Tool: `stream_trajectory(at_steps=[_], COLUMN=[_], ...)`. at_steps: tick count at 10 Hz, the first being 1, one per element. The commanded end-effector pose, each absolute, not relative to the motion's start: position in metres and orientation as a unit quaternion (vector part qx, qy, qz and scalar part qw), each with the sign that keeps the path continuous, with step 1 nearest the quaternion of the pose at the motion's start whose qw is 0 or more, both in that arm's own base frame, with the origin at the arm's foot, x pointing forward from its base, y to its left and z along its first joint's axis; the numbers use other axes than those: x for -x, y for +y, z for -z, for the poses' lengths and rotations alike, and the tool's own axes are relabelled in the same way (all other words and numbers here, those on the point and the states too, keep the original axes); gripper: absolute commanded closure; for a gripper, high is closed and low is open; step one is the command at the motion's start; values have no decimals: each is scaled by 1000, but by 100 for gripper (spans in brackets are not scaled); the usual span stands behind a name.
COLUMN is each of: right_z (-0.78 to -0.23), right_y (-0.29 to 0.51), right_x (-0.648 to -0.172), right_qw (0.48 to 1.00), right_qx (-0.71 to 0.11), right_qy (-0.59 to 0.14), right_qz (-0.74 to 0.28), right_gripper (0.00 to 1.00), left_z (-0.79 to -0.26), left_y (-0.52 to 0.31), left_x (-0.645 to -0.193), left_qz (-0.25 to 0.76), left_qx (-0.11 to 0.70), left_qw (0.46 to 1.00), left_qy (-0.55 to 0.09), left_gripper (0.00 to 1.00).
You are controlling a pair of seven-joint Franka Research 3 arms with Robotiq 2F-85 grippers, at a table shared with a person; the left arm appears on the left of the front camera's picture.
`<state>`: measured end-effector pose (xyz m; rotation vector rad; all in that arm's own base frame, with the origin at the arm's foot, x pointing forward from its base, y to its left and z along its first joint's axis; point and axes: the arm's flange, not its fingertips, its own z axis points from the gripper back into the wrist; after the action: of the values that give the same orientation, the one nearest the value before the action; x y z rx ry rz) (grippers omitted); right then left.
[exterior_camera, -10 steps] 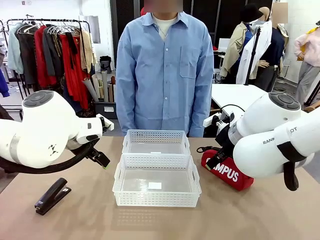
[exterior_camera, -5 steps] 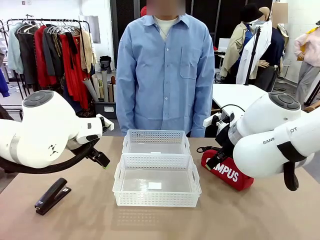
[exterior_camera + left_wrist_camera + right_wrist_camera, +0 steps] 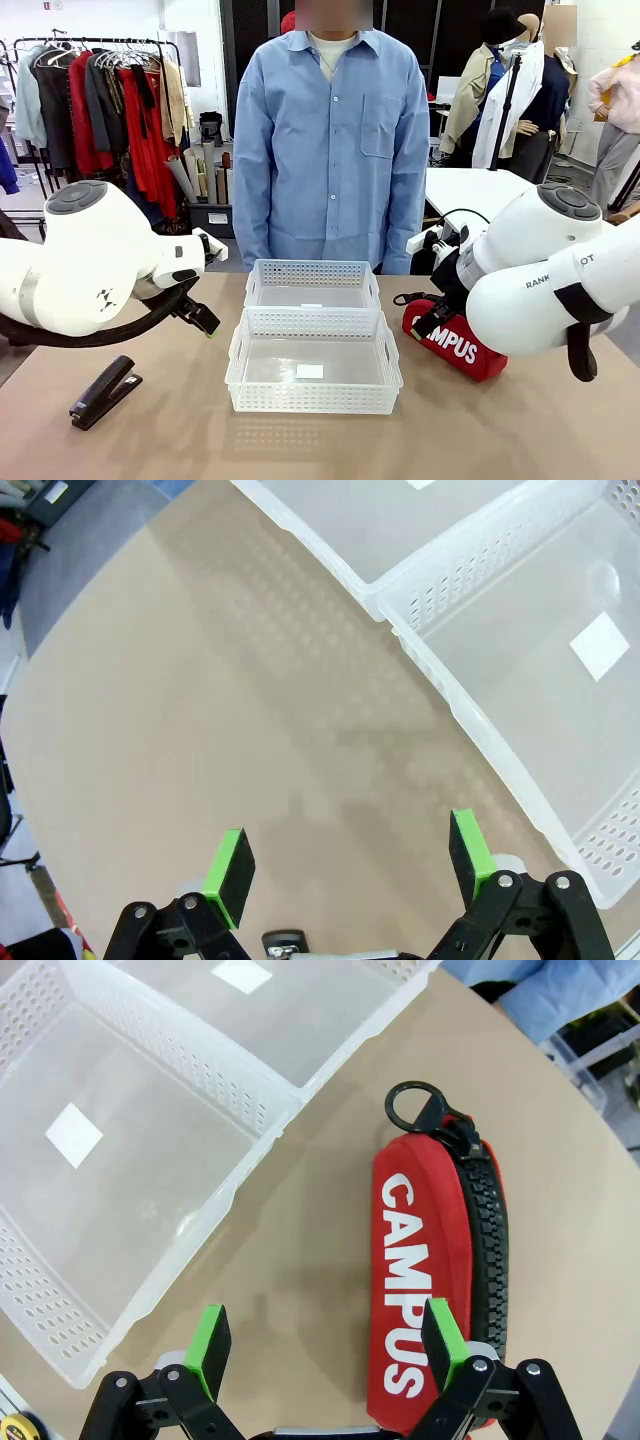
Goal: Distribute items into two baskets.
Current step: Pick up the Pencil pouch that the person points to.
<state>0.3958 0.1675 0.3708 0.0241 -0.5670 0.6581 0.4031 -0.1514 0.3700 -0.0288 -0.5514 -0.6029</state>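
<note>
Green pads on both sides stand wide apart with nothing between them. We read the left gripper [image 3: 350,865] as hanging over bare table [image 3: 200,700], just beside the near basket [image 3: 520,670]. The right gripper [image 3: 325,1345] straddles the strip between that basket and the red pouch [image 3: 435,1280], with one pad lined up over the pouch's lettered side. Both baskets sit empty mid-table, the far basket [image 3: 312,273] touching the near one. The pouch lies flat to their right and the black stapler [image 3: 105,390] is well apart on the left, nearer our side. Nothing is distributed yet, as we judge it. Risks: closing from this offset could pinch only soft fabric, so the pouch sags or slips out. Its strap ring [image 3: 412,1108] could catch the lattice wall. The stapler is low and narrow, so it may skid or hinge open under the pads. Both arms heading for the middle could clash.
</note>
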Motion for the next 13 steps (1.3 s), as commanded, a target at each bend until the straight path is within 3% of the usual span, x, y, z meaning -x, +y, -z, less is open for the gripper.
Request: stream_trajectory(at_steps=[1, 4, 8, 10, 13], right_z=[-374, -394, -441, -470, -489], right_y=[162, 144, 101, 66, 18], right_x=[-397, -401, -420, -426, -423], right_qw=[908, 909, 916, 913, 900], right_qx=[-22, -40, -93, -148, -219], right_qy=[-276, -263, -215, -203, -212], right_qz=[-313, -322, -326, -322, -312], right_gripper=[0, 0, 0, 0, 0], left_z=[-379, -415, -489, -521, -531], left_y=[-149, -139, -96, -54, 3], left_x=[-402, -399, -393, -383, -360], left_qz=[279, 279, 285, 288, 286], left_qx=[1, 8, 74, 98, 142], left_qw=[919, 919, 922, 919, 911], left_qy=[-279, -280, -251, -249, -263], left_gripper=[0, 0, 0, 0, 0])
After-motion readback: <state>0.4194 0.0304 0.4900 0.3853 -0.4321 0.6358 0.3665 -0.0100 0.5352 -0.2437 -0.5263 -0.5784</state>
